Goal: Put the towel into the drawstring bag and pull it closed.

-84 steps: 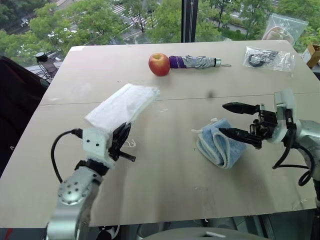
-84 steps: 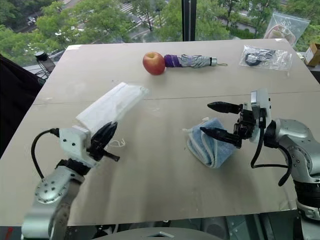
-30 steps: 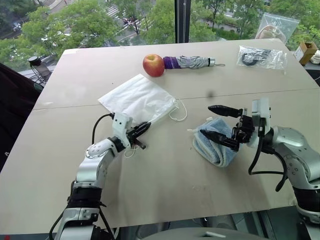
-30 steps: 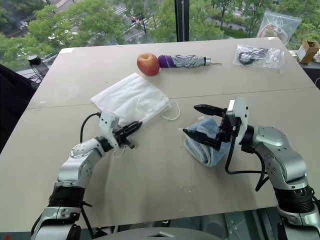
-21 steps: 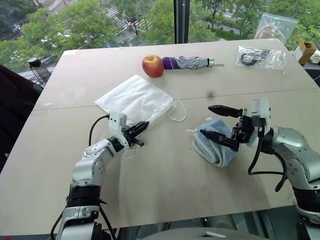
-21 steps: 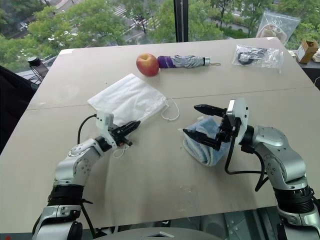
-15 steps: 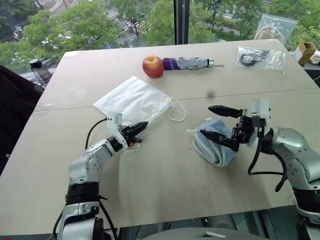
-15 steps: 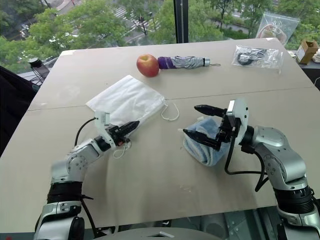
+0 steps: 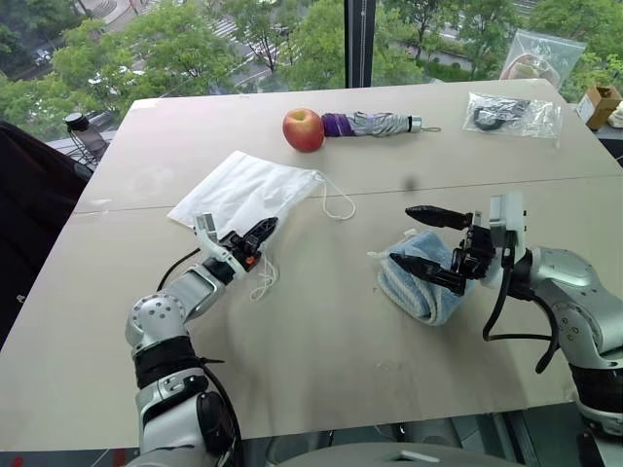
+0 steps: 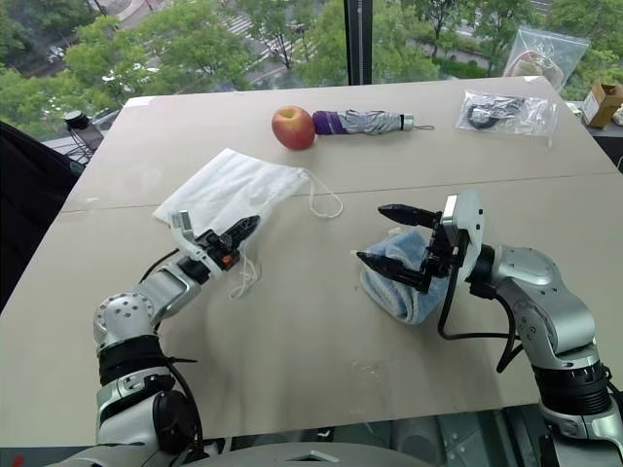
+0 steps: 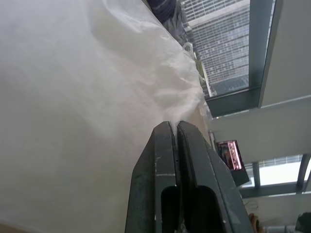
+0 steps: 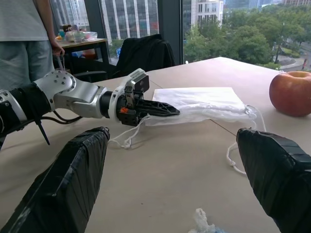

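Since a moment ago the left claw (image 10: 239,230) has rolled over and dragged the drawstring bag (image 10: 229,191) leftward along the bench (image 10: 321,321), fingers pressed together on the bag's near edge, probably to lift its mouth. Right claw (image 10: 396,236) hovers spread wide over the towel (image 10: 407,292), ready to take it. Whether the mouth is open is hard to tell.

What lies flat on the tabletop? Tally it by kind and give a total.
apple: 1
folded umbrella: 1
drawstring bag: 1
towel: 1
clear plastic bag: 1
Total: 5
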